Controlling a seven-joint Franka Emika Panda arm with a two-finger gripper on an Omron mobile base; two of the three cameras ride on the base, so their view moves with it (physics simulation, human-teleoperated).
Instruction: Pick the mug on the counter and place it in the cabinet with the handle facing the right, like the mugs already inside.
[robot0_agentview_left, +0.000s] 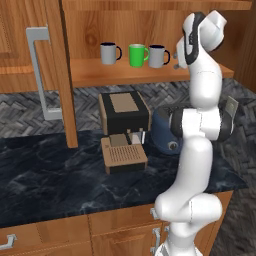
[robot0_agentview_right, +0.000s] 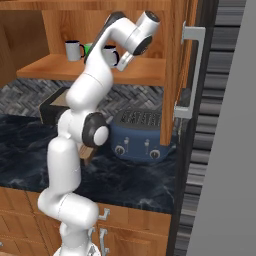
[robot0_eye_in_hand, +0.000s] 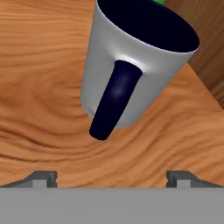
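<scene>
The mug (robot0_eye_in_hand: 131, 65), grey with a navy inside and loop handle, stands upright on the cabinet (robot0_agentview_left: 150, 75) shelf, upper centre of the hand view, rightmost of three in the left base view. The gripper (robot0_eye_in_hand: 111, 177) hangs spread wide, holding nothing, its tips short of the handle. Placement looks done; the next move is likely to back straight away without nudging it.

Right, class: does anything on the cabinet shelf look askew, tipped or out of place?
Nothing stands out. Three mugs stand upright in a row on the cabinet shelf, handles to the right; the navy-handled mug sits at the right end, clear of the open gripper.
</scene>
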